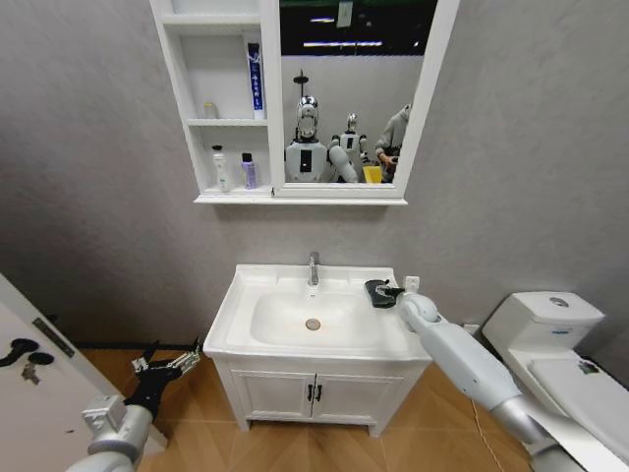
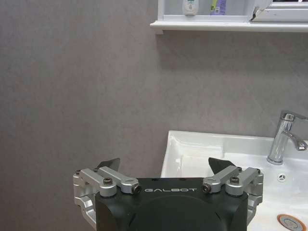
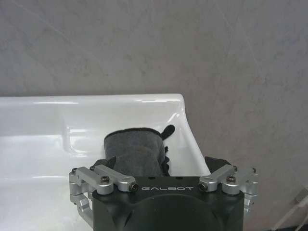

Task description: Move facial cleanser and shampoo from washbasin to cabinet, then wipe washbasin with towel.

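Note:
The dark grey towel (image 1: 379,291) (image 3: 136,153) lies on the right rear rim of the white washbasin (image 1: 246,315) (image 3: 33,120). My right gripper (image 1: 391,294) (image 3: 161,163) is open just above that rim, with the towel between its spread fingers. Low at the left, beside the washbasin (image 2: 192,144), my left gripper (image 1: 169,365) (image 2: 164,166) hangs open and holds nothing. A white bottle (image 1: 220,169) (image 2: 190,6) and a purple bottle (image 1: 249,170) (image 2: 217,6) stand on the bottom shelf of the cabinet (image 1: 295,200). A blue tube (image 1: 255,79) stands one shelf up. I cannot tell which is the cleanser or the shampoo.
The chrome tap (image 1: 314,267) (image 2: 284,139) rises at the basin's back. A two-door vanity cupboard (image 1: 314,393) sits under the basin. A white toilet (image 1: 550,324) stands close on the right. A white door with a black handle (image 1: 25,354) stands at the far left.

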